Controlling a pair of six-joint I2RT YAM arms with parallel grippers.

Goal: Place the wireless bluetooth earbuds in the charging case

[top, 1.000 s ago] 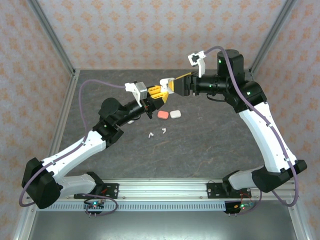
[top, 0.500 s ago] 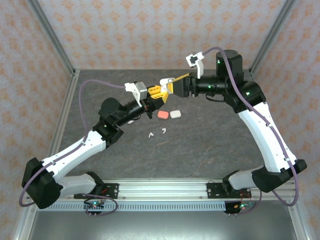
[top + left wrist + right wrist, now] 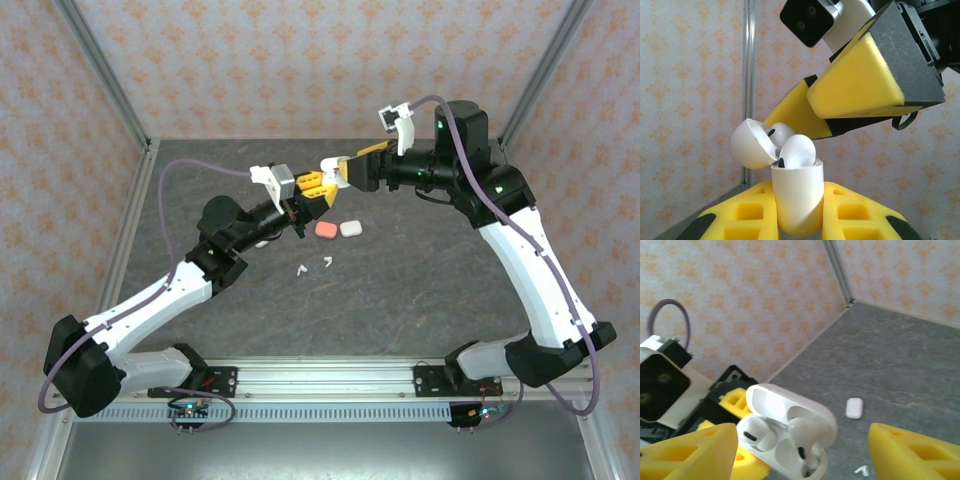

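The left gripper was raised above the table near the middle of the work area, its yellow fingers closed against the sides of the charging case and holding it upright. The case was a white, rounded, pebble-like body. Its lid was hinged open and tipped to the left in the left wrist view.

Two white earbuds sat in the open case. Their smooth, bulbous heads stood above the rim, and each showed a small dark spot. In the right wrist view they lay side by side in the wells, in front of the lid.

The right gripper was level with the case and just beside it, pointing towards the left gripper. Its jaws were spread wide and held nothing. In the right wrist view the two yellow fingers were at the lower corners of the frame, with the case between and beyond them. In the left wrist view one finger passed above the case and the other reached in close behind the lid; whether it touched could not be determined.

Two loose earbuds, small white hook shapes, lay on the table below the grippers. A pink case and a white case lay closed, side by side, close by
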